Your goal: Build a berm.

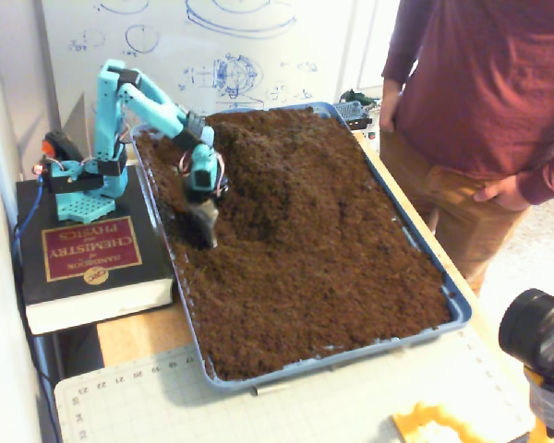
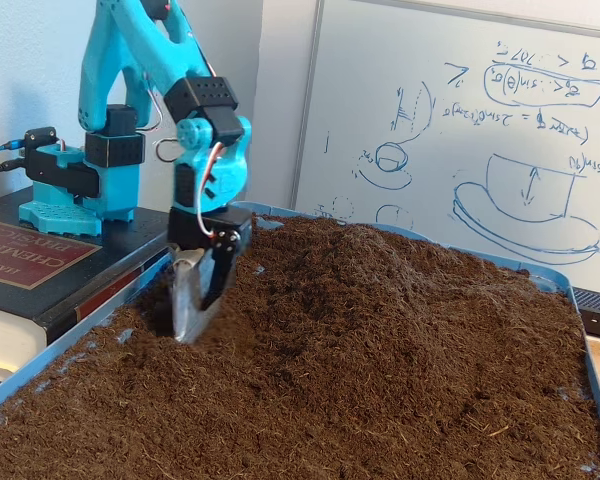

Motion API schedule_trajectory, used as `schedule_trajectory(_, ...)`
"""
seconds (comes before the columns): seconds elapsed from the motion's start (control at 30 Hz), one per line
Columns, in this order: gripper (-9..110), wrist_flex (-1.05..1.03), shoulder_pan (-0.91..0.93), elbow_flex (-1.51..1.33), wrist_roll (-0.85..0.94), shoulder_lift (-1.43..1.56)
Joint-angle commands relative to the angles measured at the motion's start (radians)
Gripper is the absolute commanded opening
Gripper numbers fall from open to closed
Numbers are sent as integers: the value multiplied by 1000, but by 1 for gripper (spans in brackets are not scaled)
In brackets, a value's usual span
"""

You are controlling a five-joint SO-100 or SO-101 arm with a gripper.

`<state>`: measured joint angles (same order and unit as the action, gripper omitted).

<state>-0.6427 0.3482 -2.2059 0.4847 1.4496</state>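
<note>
Nearest the camera in a fixed view, a pale cutting mat (image 1: 258, 406) covers the front of the worktop (image 1: 134, 337), with a yellow object (image 1: 434, 426) and a dark lens (image 1: 535, 328) at the lower right corner. Behind the mat sits the blue tray (image 1: 457, 309), filled almost to its rim with loose dark brown soil (image 1: 351, 295) that lies fairly flat and level across the near half.

Farther in, along the tray's left side in that view, the tool (image 1: 206, 226) points down into the soil, its tips touching or just buried in a shallow hollow. In another fixed view the tool (image 2: 192, 300) shows a pale flat blade beside a dark finger; they seem close together with nothing pinched, but soil and blur hide the gap, so I cannot tell whether it is spread or pressed together.

Just beyond and to the right of the tool rises the berm (image 1: 258, 152), a rounded hump running toward the tray's far end; the other fixed view shows the berm (image 2: 350, 250) cresting behind the tool. The teal arm (image 1: 134, 97) stands on a thick chemistry book (image 1: 92, 254) left of the tray. A person in a red shirt (image 1: 480, 74) waits at the far right, to the right of a whiteboard (image 1: 212, 46).

The step in hand looks like scraping soil from the low ground. Next, the tool should drag its load toward the hump's flank and lift clear without flattening the slope.
</note>
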Motion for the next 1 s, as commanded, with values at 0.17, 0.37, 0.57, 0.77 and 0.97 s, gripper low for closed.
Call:
schedule_trajectory(0.17, 0, 9, -98, 190, -103, 2)
schedule_trajectory(0.37, 0, 9, -141, 316, -94, -94)
schedule_trajectory(0.57, 0, -5, -170, 405, -107, -91)
schedule_trajectory(0.77, 0, -6, -244, 394, -141, 103)
schedule_trajectory(0.97, 0, -6, -330, 314, -327, 314)
